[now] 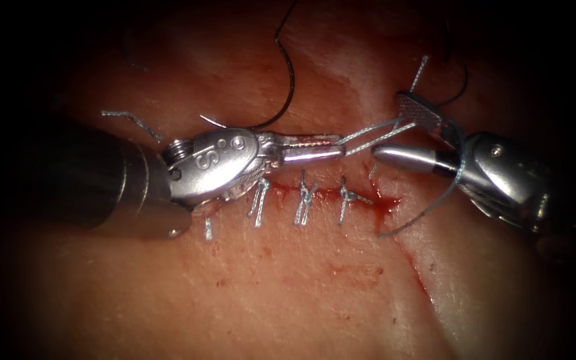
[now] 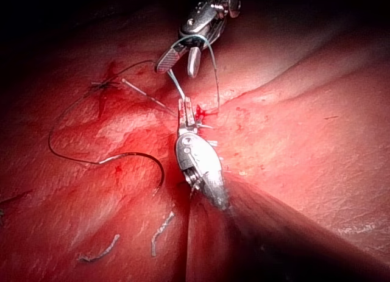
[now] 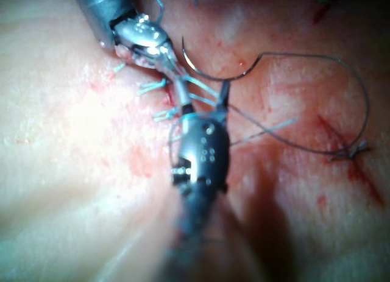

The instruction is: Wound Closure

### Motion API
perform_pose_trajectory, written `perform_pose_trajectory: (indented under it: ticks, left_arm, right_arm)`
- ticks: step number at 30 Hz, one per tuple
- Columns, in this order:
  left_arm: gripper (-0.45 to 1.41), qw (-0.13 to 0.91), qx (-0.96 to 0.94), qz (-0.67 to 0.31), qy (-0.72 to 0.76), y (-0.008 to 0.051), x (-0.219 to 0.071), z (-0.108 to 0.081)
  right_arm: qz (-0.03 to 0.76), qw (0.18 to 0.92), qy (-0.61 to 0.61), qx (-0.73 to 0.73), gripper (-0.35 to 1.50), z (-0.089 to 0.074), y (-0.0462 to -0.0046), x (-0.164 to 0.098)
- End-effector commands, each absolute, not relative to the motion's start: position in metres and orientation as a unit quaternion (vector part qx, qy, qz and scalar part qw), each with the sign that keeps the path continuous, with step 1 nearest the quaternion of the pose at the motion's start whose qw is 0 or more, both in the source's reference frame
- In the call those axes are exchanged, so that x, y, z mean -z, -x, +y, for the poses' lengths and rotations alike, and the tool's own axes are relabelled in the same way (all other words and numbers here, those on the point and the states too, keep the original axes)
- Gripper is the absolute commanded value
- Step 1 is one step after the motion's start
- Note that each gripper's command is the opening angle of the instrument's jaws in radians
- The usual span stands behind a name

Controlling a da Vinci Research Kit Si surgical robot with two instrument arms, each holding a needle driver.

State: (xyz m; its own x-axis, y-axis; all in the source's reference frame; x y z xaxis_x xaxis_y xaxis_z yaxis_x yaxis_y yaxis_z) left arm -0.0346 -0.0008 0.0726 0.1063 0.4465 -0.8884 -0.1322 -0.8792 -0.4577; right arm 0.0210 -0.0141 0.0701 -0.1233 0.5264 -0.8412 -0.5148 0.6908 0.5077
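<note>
Endoscope view, near to far. Tissue (image 1: 288, 293): bare foreground, red fluid (image 1: 385, 205) pooled at the cut's right end. Cut (image 1: 321, 193): runs left-right, crossed by tied stitches (image 1: 305, 203) with short trimmed tails. Left end effector (image 1: 311, 148): lies along the cut from the left, jaws pressed together, pinching two strands of pale thread (image 1: 371, 133) that run to the right tool; held taut, judged so as to steady a knot. Marking on its housing reads "S", with two dots beside it. Right end effector (image 1: 411, 137): jaws spread, one ridged jaw raised, the other level; thread loops around its lower jaw, nothing clamped. Needle (image 1: 271, 100): free, lying on the tissue beyond the left tool on the cut's far side, not in the tissue, dark thread trailing from it. Loose thread scrap (image 1: 131, 121): far left.
</note>
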Motion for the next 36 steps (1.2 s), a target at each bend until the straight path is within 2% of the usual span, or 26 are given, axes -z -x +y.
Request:
perform_pose_trajectory:
  ticks: [1,15,36]
  left_arm:
    - [-0.45,0.222,-0.657,-0.11,0.712,0.035,-0.073,-0.0009]
    - [-0.45,0.249,-0.639,-0.111,0.72,0.0333,-0.0713,-0.0035]
    - [-0.45,0.266,-0.61,-0.133,0.734,0.0344,-0.0693,-0.0084]
  right_arm:
    - [0.639,0.662,-0.008,-0.392,0.74,-0.0147,-0.0217,-0.071]
    - [0.645,0.664,-0.024,-0.377,0.74,-0.0152,-0.0216,-0.0705]
    - [0.622,0.678,-0.013,-0.393,0.74,-0.0154,-0.0206,-0.0727]
